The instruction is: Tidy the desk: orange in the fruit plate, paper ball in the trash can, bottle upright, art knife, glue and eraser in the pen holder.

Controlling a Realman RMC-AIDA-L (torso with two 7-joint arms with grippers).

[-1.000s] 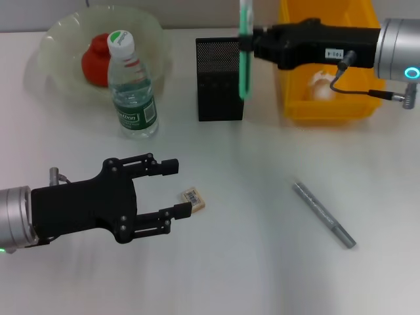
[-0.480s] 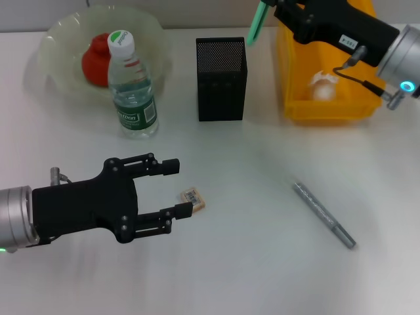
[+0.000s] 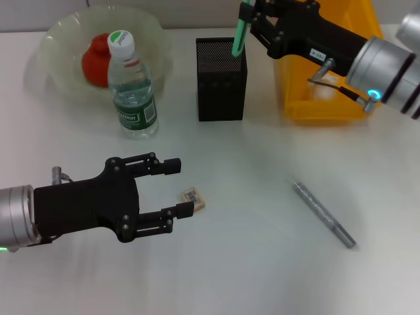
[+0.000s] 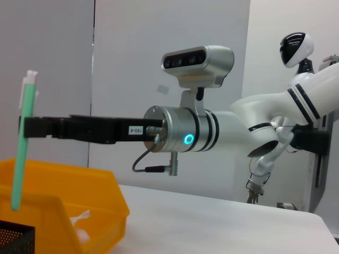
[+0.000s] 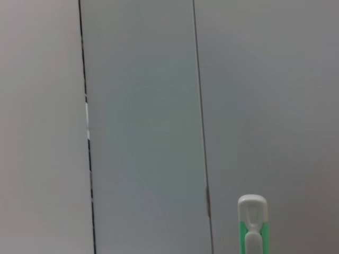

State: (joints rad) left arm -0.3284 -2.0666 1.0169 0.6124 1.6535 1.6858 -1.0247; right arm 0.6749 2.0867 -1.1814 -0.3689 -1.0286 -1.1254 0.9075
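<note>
My right gripper (image 3: 249, 21) is shut on the mint-green art knife (image 3: 240, 34), holding it nearly upright with its lower tip just above the opening of the black mesh pen holder (image 3: 222, 82). The left wrist view shows the art knife (image 4: 23, 148) hanging over the pen holder (image 4: 15, 238). My left gripper (image 3: 178, 188) is open low over the table, and the beige eraser (image 3: 193, 198) lies beside its nearer fingertip. The grey glue (image 3: 323, 214) lies at the right. The bottle (image 3: 133, 88) stands upright. The orange (image 3: 97, 60) sits in the fruit plate (image 3: 56, 36). A white paper ball (image 4: 79, 218) lies in the yellow trash can (image 3: 325, 105).
The bottle stands close in front of the fruit plate. The trash can stands just right of the pen holder, under my right arm. White table surface stretches between the eraser and the glue.
My right gripper shifted the art knife a little sideways at the same height, and now holds it over the pen holder's opening. The left arm has not moved.
</note>
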